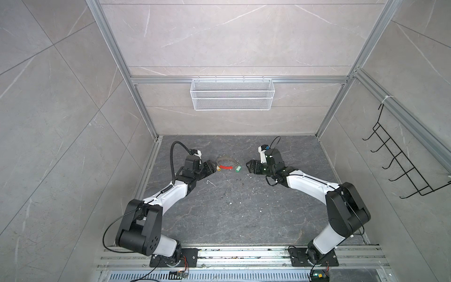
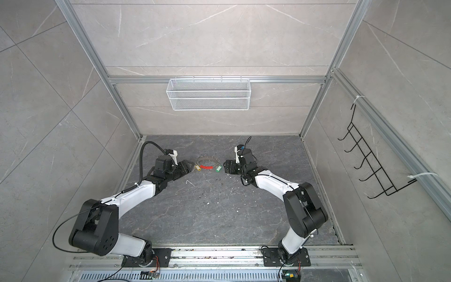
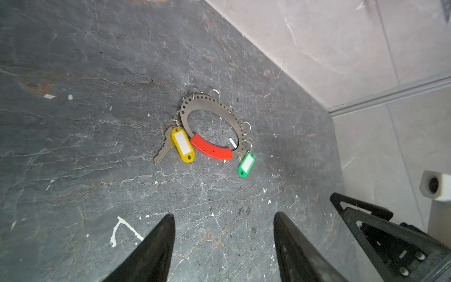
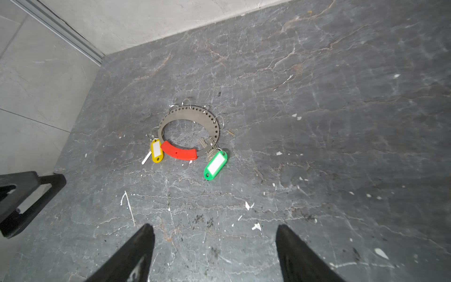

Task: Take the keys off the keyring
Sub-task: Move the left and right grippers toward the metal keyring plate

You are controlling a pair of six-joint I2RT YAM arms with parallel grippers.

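Keyring [image 3: 207,99]: a flat grey metal band pierced with a row of holes. It lies flat on the dark stone tabletop [image 3: 73,146], and in both top views it sits between the two grippers.
Red sleeve [image 3: 211,149]: a curved plastic piece covering the stretch of the keyring between the two tags.
Small rings [image 3: 245,127]: several thin wire loops hooked through the holes along the keyring's outer edge.
Yellow key tag [image 3: 182,144]: hangs from a small ring at the end of the red sleeve, on the keyring's left-gripper side. It lies flat with its white label up, and a bare metal key [image 3: 163,151] lies against it.
Green key tag [image 3: 246,164]: at the sleeve's other end, on the keyring's right-gripper side, label up. Another metal key is partly hidden beneath it.
Left gripper [image 3: 224,214]: fingers spread wide with nothing between them, touching nothing. It points at the keyring, close to the yellow key tag, with bare tabletop in the gap.
Right gripper [image 4: 214,226]: fingers likewise spread wide and empty. It points at the keyring from the opposite side, near the green key tag but apart from it.
Attachment: both tags are hooked on the keyring.
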